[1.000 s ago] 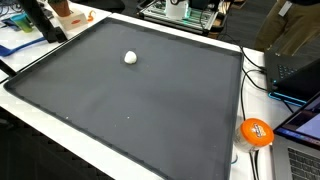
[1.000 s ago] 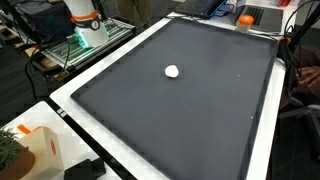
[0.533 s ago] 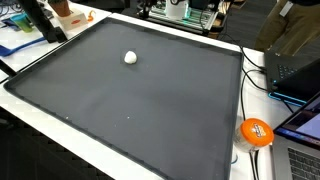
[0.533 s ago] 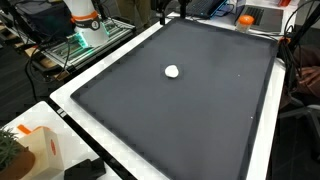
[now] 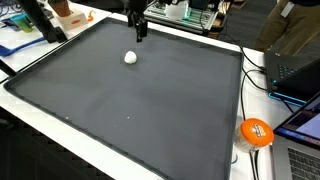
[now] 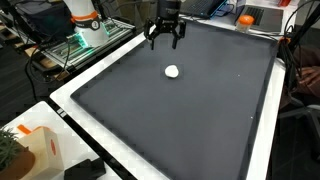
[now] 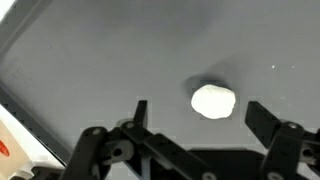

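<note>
Gripper [image 6: 165,44] newly in view, jaws wide, above white ball [image 6: 172,71]

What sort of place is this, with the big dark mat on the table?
Most likely a robotics lab or workshop. A wire rack of electronics stands beside the table, and a laptop and loose cables lie at its edge around the dark work mat.
</note>
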Controlling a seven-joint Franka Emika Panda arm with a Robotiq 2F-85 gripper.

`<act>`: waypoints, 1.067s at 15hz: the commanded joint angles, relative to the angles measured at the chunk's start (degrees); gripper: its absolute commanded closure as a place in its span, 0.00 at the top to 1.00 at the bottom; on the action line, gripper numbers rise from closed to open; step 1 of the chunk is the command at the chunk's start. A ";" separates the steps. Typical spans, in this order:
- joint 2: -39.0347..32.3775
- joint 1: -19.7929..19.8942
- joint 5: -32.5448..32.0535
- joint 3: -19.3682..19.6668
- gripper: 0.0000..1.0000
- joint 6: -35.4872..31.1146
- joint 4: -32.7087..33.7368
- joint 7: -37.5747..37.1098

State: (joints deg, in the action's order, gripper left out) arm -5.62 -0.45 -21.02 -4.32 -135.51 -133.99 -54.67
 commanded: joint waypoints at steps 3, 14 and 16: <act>-3.42 -2.51 0.60 2.40 1.00 0.40 1.99 -2.47; -13.71 -7.92 -3.54 5.63 0.94 -1.38 8.91 -6.50; -15.02 -8.91 -4.31 6.62 0.91 -0.78 10.73 -7.01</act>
State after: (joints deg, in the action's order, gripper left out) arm -18.28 -7.29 -23.12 0.20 -136.01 -125.77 -59.69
